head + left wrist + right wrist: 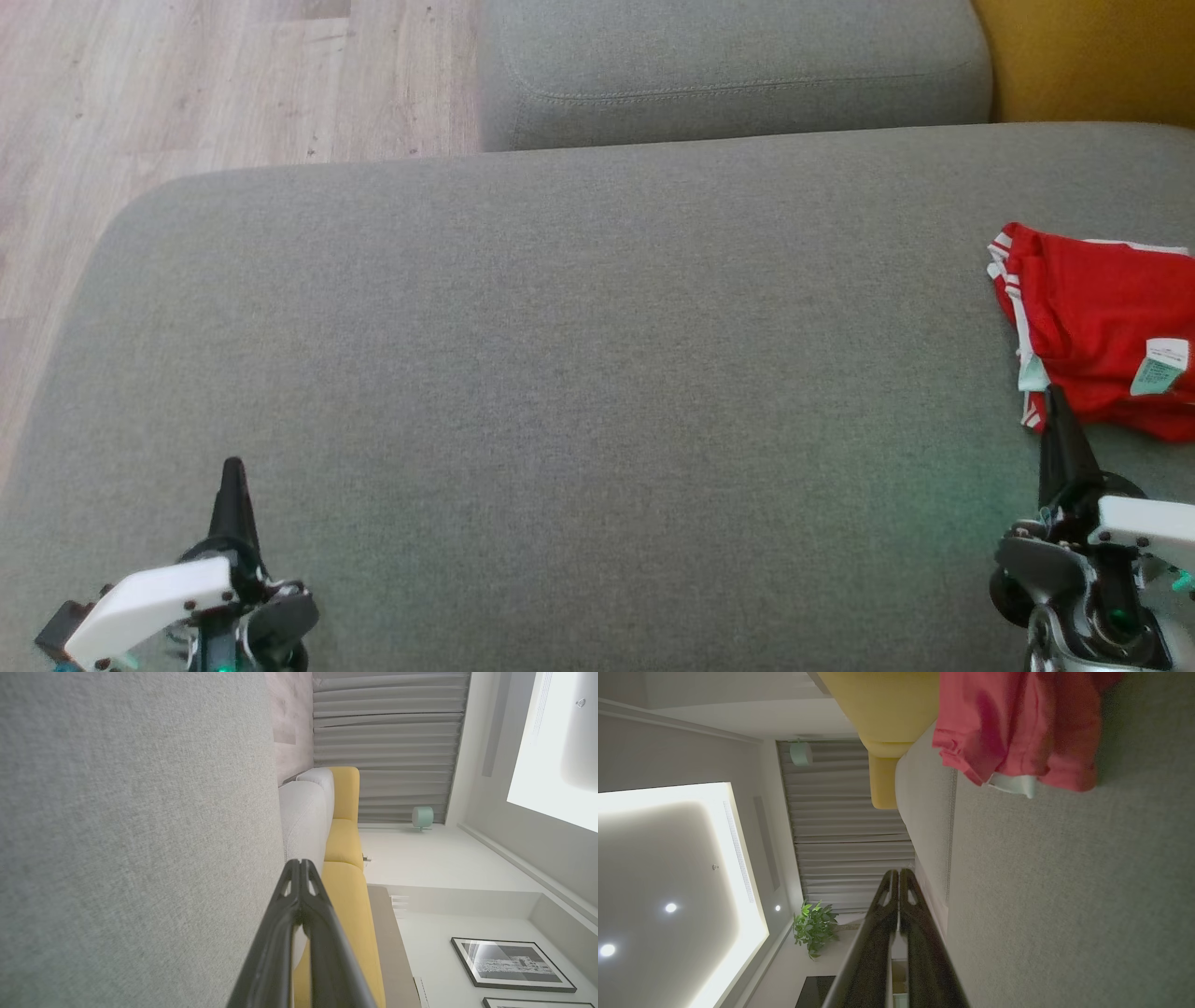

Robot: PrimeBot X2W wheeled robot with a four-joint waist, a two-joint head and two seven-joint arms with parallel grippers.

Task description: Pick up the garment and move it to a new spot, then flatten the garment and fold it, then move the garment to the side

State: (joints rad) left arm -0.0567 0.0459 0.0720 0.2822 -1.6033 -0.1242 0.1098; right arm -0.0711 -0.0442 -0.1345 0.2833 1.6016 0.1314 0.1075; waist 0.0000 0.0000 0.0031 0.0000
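Your garment, a red pair of sports shorts [1102, 327] with white side stripes, lies folded at the far right of the grey sofa cushion [560, 373], running off the head view's right edge. A pale care label [1160, 366] sits on top near its near edge, and a second pale tag [1014, 784] hangs from the hem in the right wrist view.

Your right gripper [1058, 401] rests just in front of the shorts, its tip at the near left corner of the cloth; you cannot tell from here whether it touches. Its jaws are pressed together and hold nothing. Your left gripper [231, 471] is well apart at the lower left, low beside the bare cushion, jaws likewise closed and empty.

Expect thin, light knit fabric: soft, limp and with no stiffness to lean on. It should drape and stretch from wherever you pinch it, and a single layer could slide off the pile while the rest stays behind. The cushion is soft too, so the fingers can press in a little to get under an edge.

Take hold at a thick, doubled part: the striped side seam [1006, 271] or the hem fold nearest the right gripper. Avoid the labels; they would likely tear or slip. You will need to open the jaws first.
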